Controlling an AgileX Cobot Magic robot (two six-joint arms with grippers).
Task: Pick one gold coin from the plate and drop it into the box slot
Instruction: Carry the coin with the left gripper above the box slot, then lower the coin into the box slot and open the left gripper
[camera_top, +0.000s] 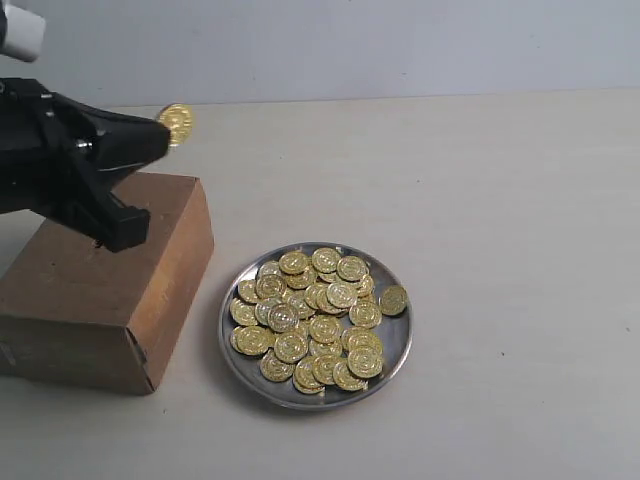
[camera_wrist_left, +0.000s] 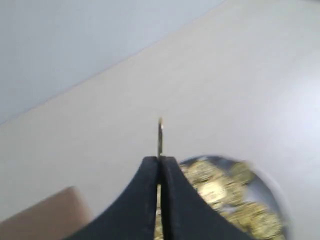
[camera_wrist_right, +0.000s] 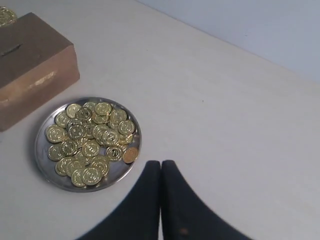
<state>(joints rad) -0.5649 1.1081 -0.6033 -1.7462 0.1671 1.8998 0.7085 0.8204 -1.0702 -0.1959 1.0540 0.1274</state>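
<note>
findings, largest item first.

bench (camera_top: 500, 200): one pale, flat surface. it lay open on the right of the exterior view and toward the far wall.

box (camera_top: 60, 285): one, brown, lying on a broad face at the left. its long axis ran from near-left to far-right in the exterior view. the near corner stood close to the bench's front margin.

plate (camera_top: 398, 342): one, round, metal, just beside the box's right side with a narrow strip of bench between them, not touching.

left pincer (camera_top: 163, 132): one, black, raised above the box and clamped on the held coin.

right pincer (camera_wrist_right: 160, 165): one, its fingers pressed together, hanging high over the bench, well away from the plate.

coins (camera_top: 310, 320): some dozens heaped in the plate, overlapping, so an exact count could not be taken. one lay apart against the right rim (camera_top: 393, 299).

slot (camera_wrist_right: 11, 50): one dark slit in the box's top face, long axis roughly parallel to the box side facing the plate. the left arm hid it in the exterior view.

held coin (camera_top: 176, 123): one, gripped on edge and projecting beyond the fingertips. it showed its face in the exterior view and a thin upright line in the left wrist view (camera_wrist_left: 160, 134). it was aloft by the box's far end, clear of the top face.
</note>
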